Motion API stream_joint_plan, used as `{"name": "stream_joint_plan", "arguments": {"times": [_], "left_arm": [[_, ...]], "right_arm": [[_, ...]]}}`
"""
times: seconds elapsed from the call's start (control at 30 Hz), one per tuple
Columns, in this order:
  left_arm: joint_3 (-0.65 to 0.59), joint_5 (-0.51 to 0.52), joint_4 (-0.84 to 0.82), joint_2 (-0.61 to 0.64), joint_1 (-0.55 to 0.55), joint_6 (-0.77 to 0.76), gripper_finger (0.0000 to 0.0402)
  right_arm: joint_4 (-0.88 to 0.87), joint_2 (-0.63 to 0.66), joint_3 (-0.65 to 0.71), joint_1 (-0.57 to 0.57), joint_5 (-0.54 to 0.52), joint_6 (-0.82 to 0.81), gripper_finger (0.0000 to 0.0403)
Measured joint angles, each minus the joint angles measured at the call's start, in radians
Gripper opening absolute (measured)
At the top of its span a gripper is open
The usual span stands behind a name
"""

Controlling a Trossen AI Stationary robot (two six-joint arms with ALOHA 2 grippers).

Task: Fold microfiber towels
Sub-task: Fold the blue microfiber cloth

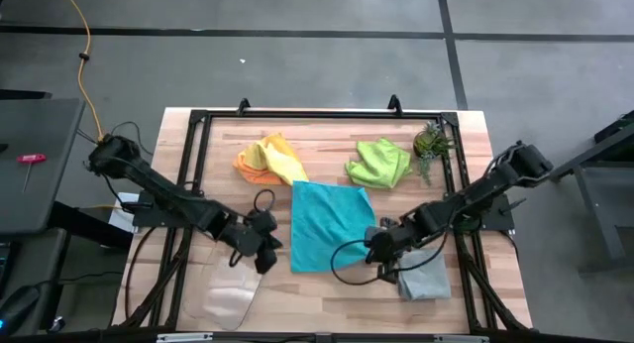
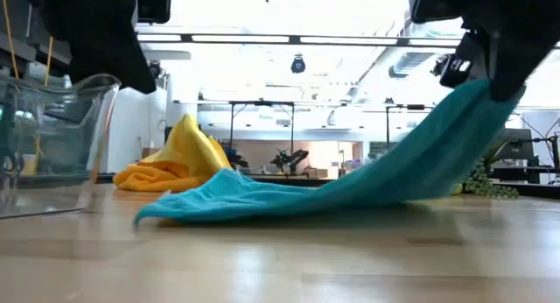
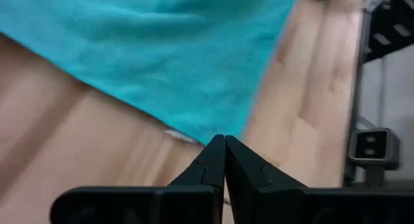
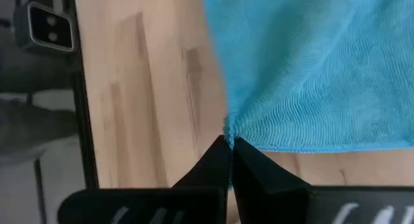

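Note:
The teal blue towel (image 1: 332,224) lies spread at the table's middle, its near right corner raised. My right gripper (image 1: 374,240) is shut on that corner. My left gripper (image 1: 269,254) is shut and empty, above the table by the towel's near left corner (image 2: 140,217), which lies on the wood. The yellow towel (image 1: 282,157) and the orange towel (image 1: 250,165) lie crumpled together at the far left. The lime green towel (image 1: 378,163) lies crumpled at the far right. The grey towel (image 1: 426,276) lies at the near right. My right gripper pinches the teal towel's near right corner (image 4: 228,134) between its two fingertips, coming from the table's right side. The corner is lifted clear (image 2: 477,97). The cloth slopes down from it to the table, where the rest of the towel lies.
A clear plastic tray (image 1: 230,295) stands at the near left, also in the low view (image 2: 52,145). A small spiky green plant (image 1: 432,143) stands at the far right. A black frame (image 1: 188,174) runs along the table's sides.

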State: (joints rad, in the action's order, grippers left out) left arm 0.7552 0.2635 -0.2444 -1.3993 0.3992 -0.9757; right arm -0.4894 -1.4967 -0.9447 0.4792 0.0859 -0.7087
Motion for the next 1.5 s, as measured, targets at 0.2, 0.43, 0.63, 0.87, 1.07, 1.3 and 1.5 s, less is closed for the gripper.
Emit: {"name": "stream_joint_plan", "arguments": {"times": [0.2,0.43,0.63,0.87,1.07,1.3,1.5], "left_arm": [[-0.011,-0.014,-0.013,-0.021,0.007,-0.011,0.0001],[-0.01,-0.033,-0.006,-0.021,-0.024,0.068,0.0],[-0.01,-0.036,-0.011,-0.02,-0.053,0.123,0.0],[-0.008,-0.036,-0.003,-0.009,-0.065,0.183,0.0],[-0.008,-0.041,-0.02,-0.002,-0.066,0.203,0.0],[-0.008,-0.044,-0.021,-0.002,-0.066,0.21,0.0],[-0.008,-0.044,-0.021,-0.002,-0.066,0.21,0.0]], "right_arm": [[0.068,-0.03,-0.001,0.029,0.02,-0.028,0.0],[0.062,-0.037,0.0,0.025,0.012,-0.028,0.0],[0.065,-0.037,0.0,0.025,0.012,-0.047,0.0],[0.07,-0.037,0.0,0.025,0.012,-0.047,0.0],[0.072,-0.037,0.0,0.025,0.012,-0.054,0.0],[0.073,-0.036,0.0,0.025,0.012,-0.131,0.0],[0.072,-0.036,0.0,0.025,0.011,-0.187,0.0027]]}}
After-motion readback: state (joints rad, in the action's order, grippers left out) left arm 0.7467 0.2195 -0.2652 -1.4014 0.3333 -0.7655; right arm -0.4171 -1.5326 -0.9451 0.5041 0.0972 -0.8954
